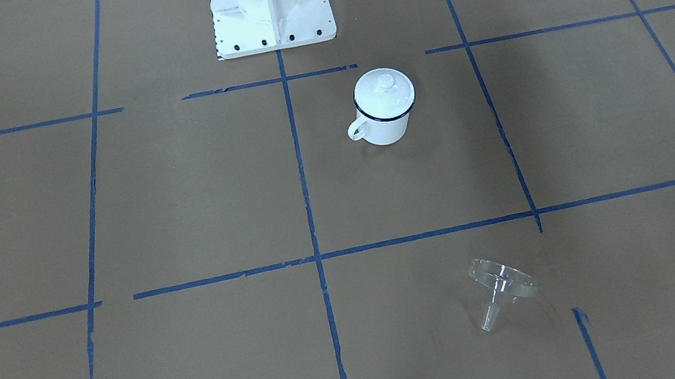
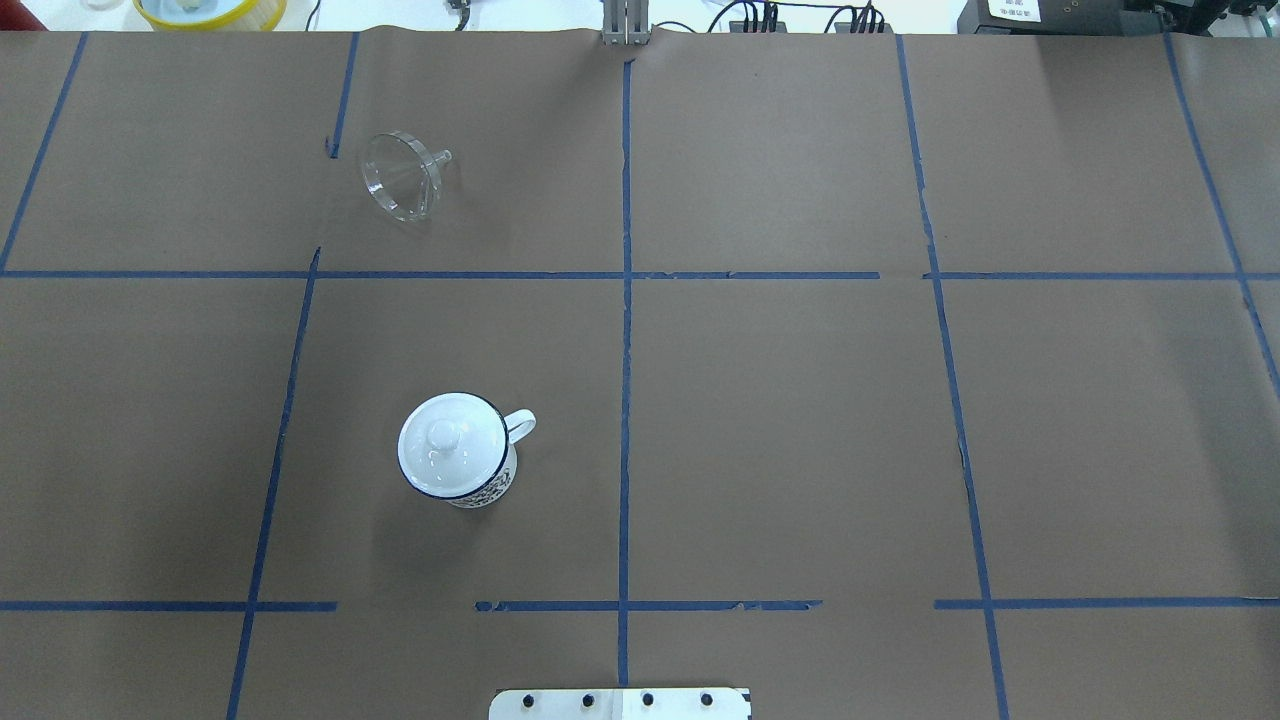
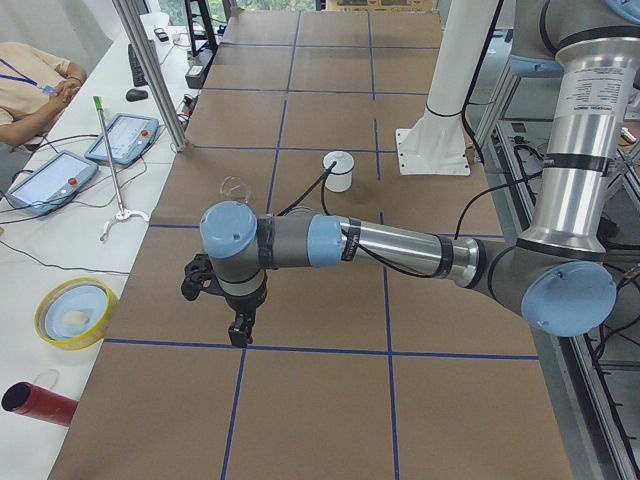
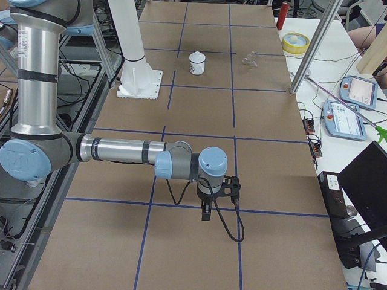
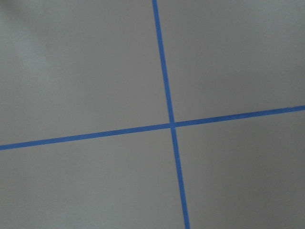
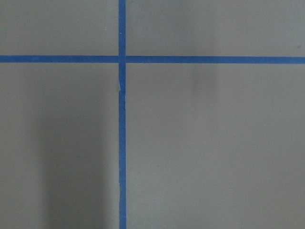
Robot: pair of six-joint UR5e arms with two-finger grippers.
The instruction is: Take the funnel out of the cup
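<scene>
The clear funnel [image 1: 504, 285] lies on its side on the brown paper, well apart from the cup; it also shows in the overhead view [image 2: 405, 180]. The white enamel cup [image 1: 385, 122] with a dark blue rim stands upright near the robot's base, and a white domed lid [image 2: 450, 445] sits on it. My left gripper [image 3: 240, 335] hangs over the table far from both, in the exterior left view only. My right gripper [image 4: 206, 212] shows in the exterior right view and just at the top edge of the exterior left view. I cannot tell whether either is open or shut. Both wrist views show only paper and blue tape.
The white robot base [image 1: 272, 13] stands behind the cup. Blue tape lines grid the paper. Beside the table's far edge are a yellow bowl [image 3: 75, 312], a red cylinder [image 3: 40, 403], control tablets [image 3: 125, 137] and a metal pole [image 3: 150, 70].
</scene>
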